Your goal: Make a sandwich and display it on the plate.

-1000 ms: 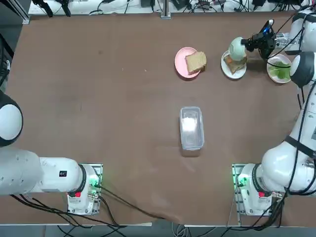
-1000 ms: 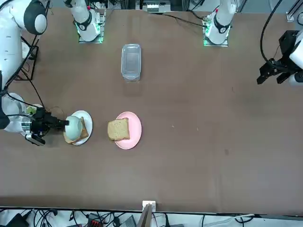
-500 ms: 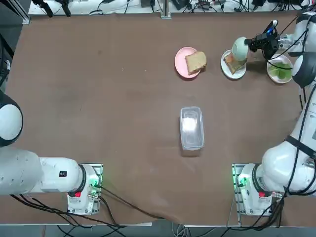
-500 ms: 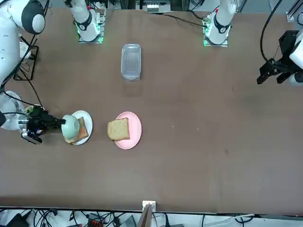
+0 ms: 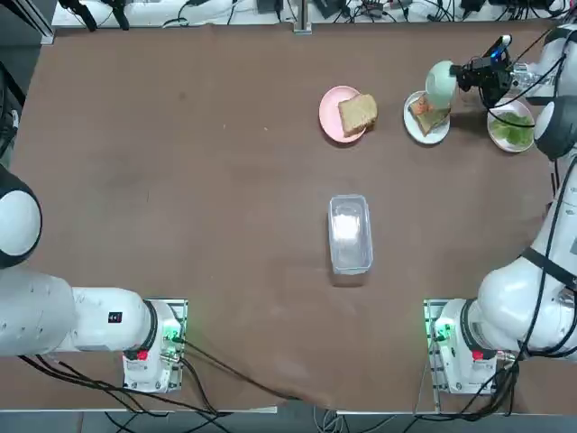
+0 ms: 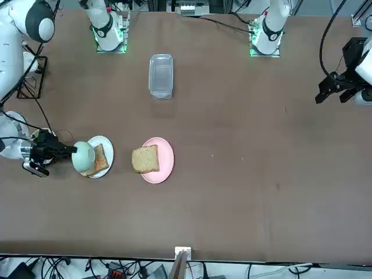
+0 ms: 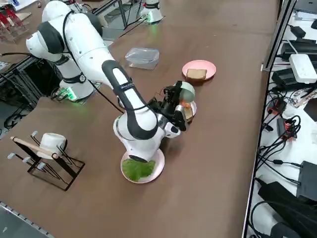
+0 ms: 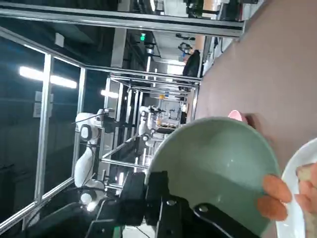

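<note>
From overhead, the right claw (image 5: 462,75) was seen at the far right of the brown counter (image 5: 180,180), clamped on the rim of a pale-green bowl (image 5: 441,81) tipped on its side above the white plate (image 5: 415,127). A bread slice (image 5: 427,113) with orange filling lay on that plate, partly covered by the bowl. A pink plate (image 5: 330,115) carrying a second bread slice (image 5: 358,113) sat just to the left, a clear lidded container (image 5: 350,233) lay mid-counter, and a dish of green lettuce (image 5: 513,126) was partly hidden by the arm.

From the front, the bowl (image 6: 83,157) overlapped the white plate's (image 6: 106,156) edge; the claw (image 6: 68,150) was dark and its fingertips were hard to make out.

From the right side, the claw (image 7: 177,101) and bowl (image 7: 187,92) hid most of the white plate; the lettuce dish (image 7: 139,170) was partly covered by the arm. A rack (image 7: 47,159) holding a white cup stood apart on the counter.

In the wrist view, the bowl's interior (image 8: 218,168) filled the middle, gripped at its rim by the claw (image 8: 161,191). Orange pieces (image 8: 275,191) showed at the bowl's lip, and only a sliver of white plate (image 8: 299,163) was seen, cut off at the frame edge.
</note>
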